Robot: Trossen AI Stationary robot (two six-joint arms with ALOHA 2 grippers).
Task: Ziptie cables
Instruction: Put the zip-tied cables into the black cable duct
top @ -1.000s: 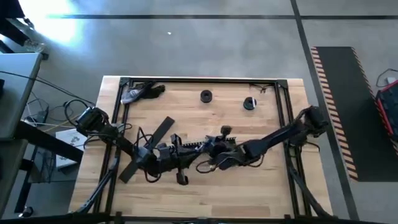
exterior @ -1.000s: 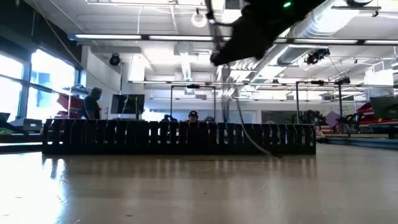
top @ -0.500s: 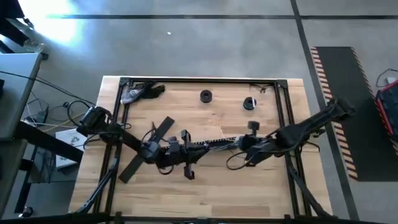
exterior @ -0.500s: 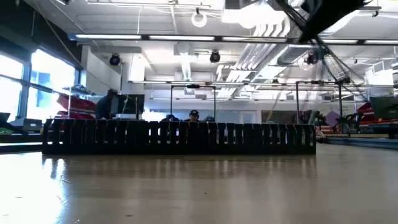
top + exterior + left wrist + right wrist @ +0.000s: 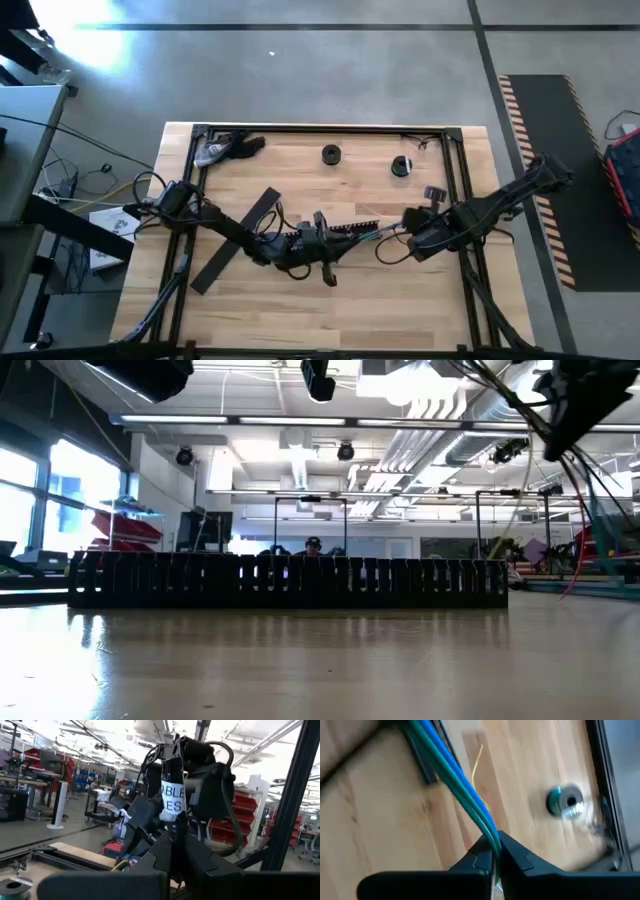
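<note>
The cables [image 5: 372,234], thin blue, green and pale strands, stretch above the middle of the table between my two grippers. My left gripper [image 5: 340,238] is shut at their left end and my right gripper [image 5: 403,235] is shut at their right end. In the low view, loose strands [image 5: 595,500] hang below the right gripper at the picture's right. The flat black bar lies slantwise on the table's left half, under my left arm. My left gripper has its fingertips [image 5: 167,845] together, level and pointing toward the table's right. The bundle starts at them in the high view. Its own fingers hide the place of contact, so the part held cannot be told. My right gripper pinches the blue and green strands [image 5: 490,832] between its two fingertips, side by side. The strands run straight away from the tips toward my left gripper, clear of the table. The loose ends hang below the fingers.
Two small dark spools [image 5: 331,154] [image 5: 401,166] stand near the far edge, and a dark-and-grey tool [image 5: 225,148] lies at the far left corner. A black frame rail [image 5: 455,170] borders the tabletop. The near half of the table is mostly bare wood [image 5: 330,310].
Both grippers have moved toward the table's right edge, the right one farther, so the gap between them has widened and the cables between them have drawn out straighter. The hanging strands have swung to the right with the right gripper.
</note>
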